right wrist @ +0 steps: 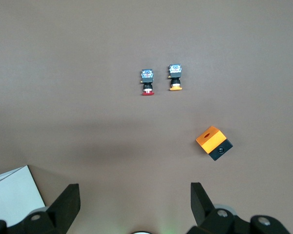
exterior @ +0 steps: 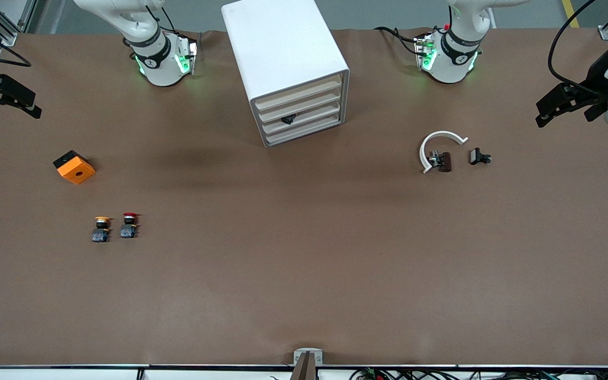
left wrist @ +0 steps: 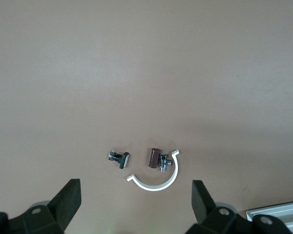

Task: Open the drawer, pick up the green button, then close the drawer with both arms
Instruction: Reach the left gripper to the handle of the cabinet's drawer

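Observation:
The white cabinet [exterior: 283, 47] stands in the middle of the table between the two arm bases. Its four cream drawer fronts face the front camera, all pushed in. The third drawer [exterior: 312, 117] carries a small dark piece [exterior: 288, 119] on its front. The button is hidden. My left gripper [exterior: 565, 113] hangs open over the left arm's end of the table, with nothing between its fingers [left wrist: 73, 195]. My right gripper [exterior: 11, 108] hangs open and empty over the right arm's end, as the right wrist view also shows [right wrist: 134, 191].
A white C-shaped ring [exterior: 438, 142], a brown part [exterior: 444, 161] and a black part [exterior: 479, 157] lie toward the left arm's end. Toward the right arm's end sit an orange box [exterior: 74, 167], a yellow-capped button [exterior: 101, 229] and a red-capped button [exterior: 129, 225].

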Controlling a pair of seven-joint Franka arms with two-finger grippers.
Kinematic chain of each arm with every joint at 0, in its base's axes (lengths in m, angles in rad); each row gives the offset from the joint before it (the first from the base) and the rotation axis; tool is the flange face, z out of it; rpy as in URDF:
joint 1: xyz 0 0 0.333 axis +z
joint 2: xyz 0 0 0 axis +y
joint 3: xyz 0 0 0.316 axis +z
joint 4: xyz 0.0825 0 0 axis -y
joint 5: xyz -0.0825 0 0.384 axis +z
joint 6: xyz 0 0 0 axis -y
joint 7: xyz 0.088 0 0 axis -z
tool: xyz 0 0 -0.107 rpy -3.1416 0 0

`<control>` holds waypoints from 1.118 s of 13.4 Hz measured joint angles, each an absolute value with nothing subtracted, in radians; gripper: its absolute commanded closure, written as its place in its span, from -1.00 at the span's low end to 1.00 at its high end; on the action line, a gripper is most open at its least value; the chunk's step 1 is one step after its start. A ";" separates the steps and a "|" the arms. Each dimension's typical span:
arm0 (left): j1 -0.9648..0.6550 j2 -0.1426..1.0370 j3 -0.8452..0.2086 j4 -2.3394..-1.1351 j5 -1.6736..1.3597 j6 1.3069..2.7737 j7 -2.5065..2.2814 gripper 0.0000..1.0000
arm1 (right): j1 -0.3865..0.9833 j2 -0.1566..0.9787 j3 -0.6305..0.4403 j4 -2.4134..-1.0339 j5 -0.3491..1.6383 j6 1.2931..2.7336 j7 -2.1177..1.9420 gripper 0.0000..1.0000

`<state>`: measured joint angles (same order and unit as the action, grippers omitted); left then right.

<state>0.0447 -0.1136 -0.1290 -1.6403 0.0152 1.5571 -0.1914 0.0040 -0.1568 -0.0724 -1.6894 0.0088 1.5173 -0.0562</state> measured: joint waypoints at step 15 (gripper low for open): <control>0.020 0.108 -0.270 -1.597 0.009 1.558 -0.434 -1.00 | 0.004 -0.161 -0.074 -1.690 0.018 1.528 -0.055 -1.00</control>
